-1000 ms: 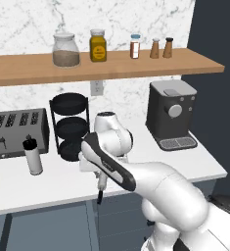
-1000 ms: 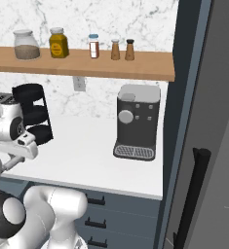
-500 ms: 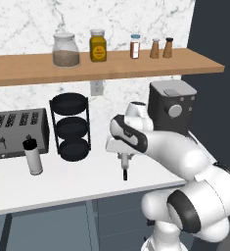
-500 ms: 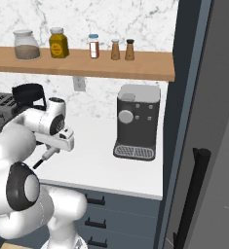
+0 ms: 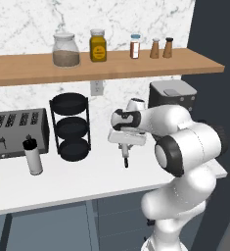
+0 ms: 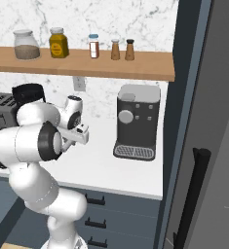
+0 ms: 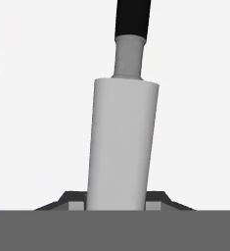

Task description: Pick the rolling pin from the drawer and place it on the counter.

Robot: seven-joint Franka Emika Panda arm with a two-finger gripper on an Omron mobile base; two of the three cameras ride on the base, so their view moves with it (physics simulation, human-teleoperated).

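Note:
My gripper [image 5: 126, 146] is shut on the rolling pin [image 5: 126, 156], which lies nearly level in it. The pin's black handle points toward the counter's front edge, a little above the white counter [image 5: 77, 182]. In the hand view the pale grey-white middle of the rolling pin [image 7: 122, 142] rises from between the fingertips [image 7: 76, 203], and its black handle is at the top over bare counter [image 7: 38, 122]. The hand [image 6: 79, 133] also shows in the right base view, left of the coffee machine. Slate-blue drawer fronts [image 6: 106, 214] with dark handles sit below the counter; I cannot tell which one is the drawer.
To the left stand a black three-tier rack [image 5: 71, 127], a toaster [image 5: 18, 132] and a white cylinder with a black cap [image 5: 33, 157]. A coffee machine [image 6: 138, 121] is to the right. A wooden shelf [image 5: 102, 62] with jars hangs above. A tall dark cabinet [image 6: 208, 146] bounds the right.
The arm has swung from the counter's front edge rightward and farther in over the counter, carrying the rolling pin nearly level in the shut gripper.

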